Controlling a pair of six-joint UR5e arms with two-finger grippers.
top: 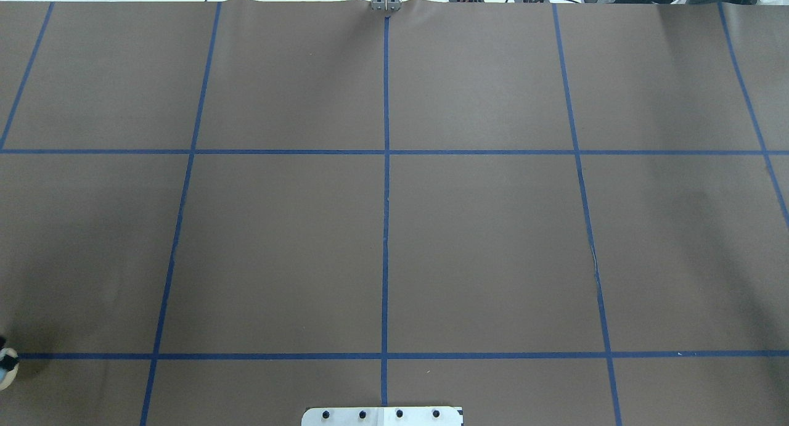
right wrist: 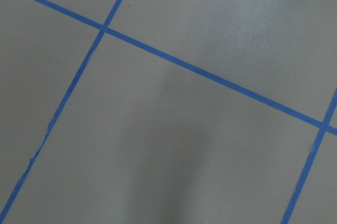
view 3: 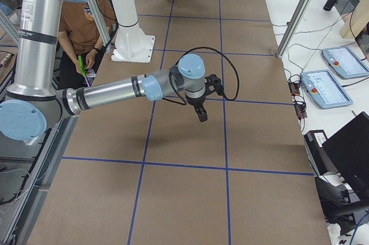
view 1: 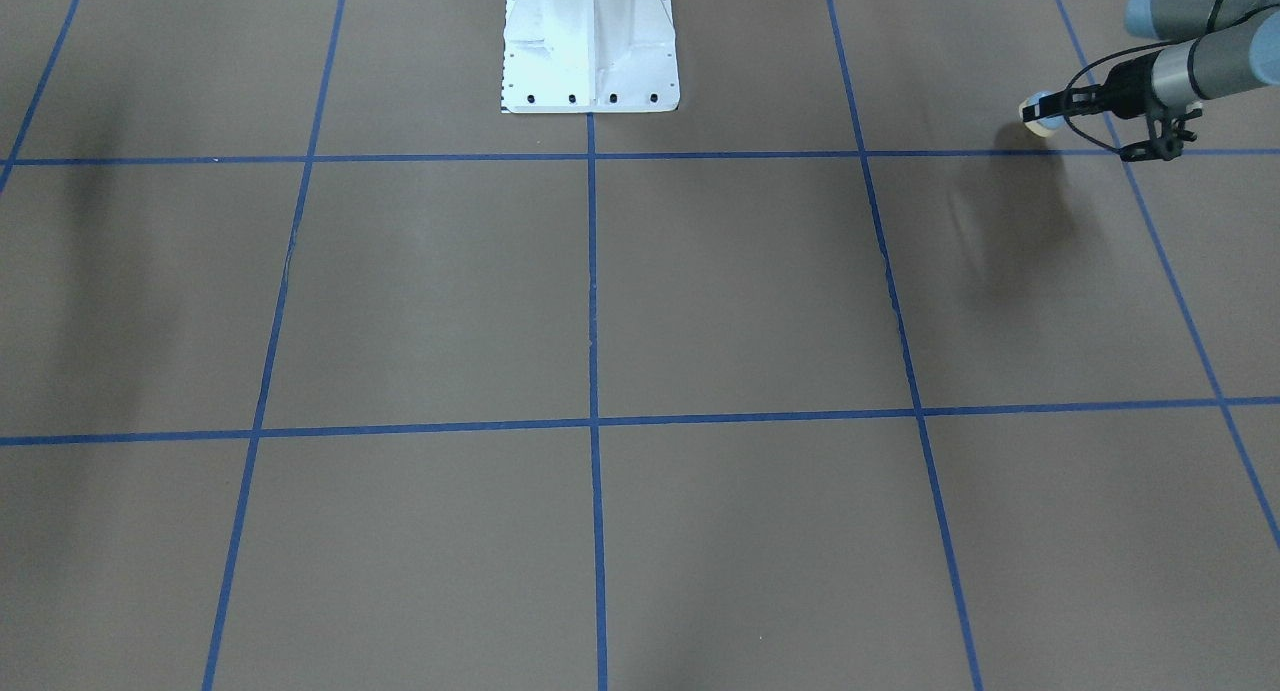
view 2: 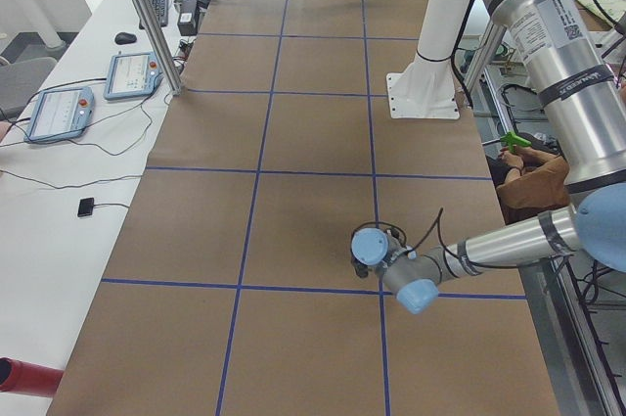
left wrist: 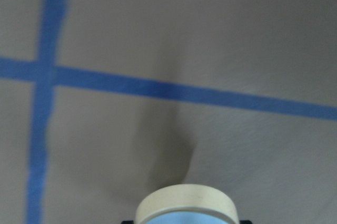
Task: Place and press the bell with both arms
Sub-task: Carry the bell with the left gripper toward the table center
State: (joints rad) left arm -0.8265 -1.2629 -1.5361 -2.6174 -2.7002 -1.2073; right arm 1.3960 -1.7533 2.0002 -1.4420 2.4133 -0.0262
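The left gripper point(view 1: 1056, 107) grips the bell point(view 1: 1040, 115) above the table point(view 1: 700, 301); next, carry it toward the middle. The right gripper point(view 3: 202, 116) is open and empty.

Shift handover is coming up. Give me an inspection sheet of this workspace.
Surface: brown mat, blue tape grid.
Job's things: bell held above the mat, not yet placed.
Clutter: red cylinder off the mat's corner.
Grippers: left gripper shut on the bell; right gripper points down, open and empty.
Cables: black loops by both grippers.
Surroundings: pedestal, pendants, seated operator.
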